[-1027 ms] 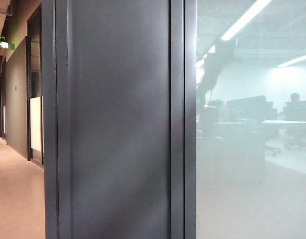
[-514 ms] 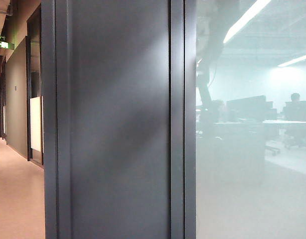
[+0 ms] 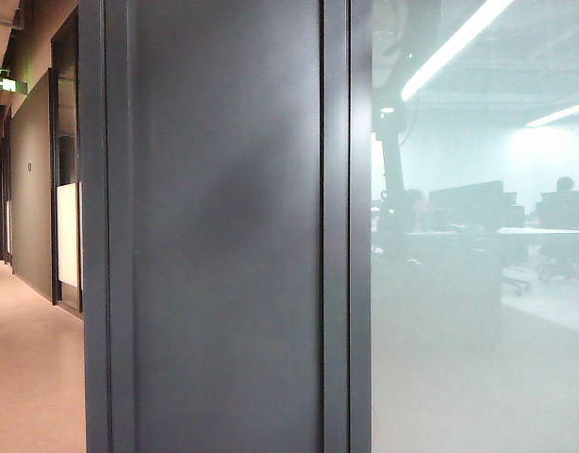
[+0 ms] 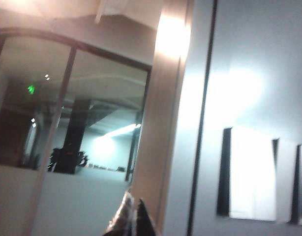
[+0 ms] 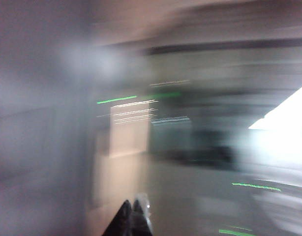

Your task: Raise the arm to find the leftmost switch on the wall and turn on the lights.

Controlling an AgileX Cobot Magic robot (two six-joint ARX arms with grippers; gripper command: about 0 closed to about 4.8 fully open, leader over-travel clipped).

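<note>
Arm [image 3: 395, 142]: seen only as a dark, hazy silhouette in the frosted glass panel [image 3: 478, 359], upper middle-right of the exterior view, just right of the dark metal door frame [image 3: 223, 236]. It rises as a slender upright section and runs out of the top edge, where the bulkier end is cut off.

Handling, as a judgement: a rigid jointed limb, not something to be grasped. It is the mover, and contact with a switch should fall to the fingertips, pressed lightly, since wall switches need little force and the plates [image 4: 252, 172] look hard and smooth.

Switches: pale rectangular plates stand at the lower right of the left wrist view on a light wall. The nearest full plate appears the leftmost of the row, with further ones cut by the frame edge. No rocker detail is legible.

Left gripper [image 4: 134, 221]: tips show at the bottom centre of its view, drawn close together with nothing between them; well apart from the plates.

Right gripper [image 5: 133, 216]: tips at the bottom centre of a heavily blurred view, apparently together and empty; surroundings cannot be made out.

Beyond the arm: ceiling strip lights [image 3: 450, 47], desks and a seated person's dark outline [image 3: 563, 189] at the right.
</note>
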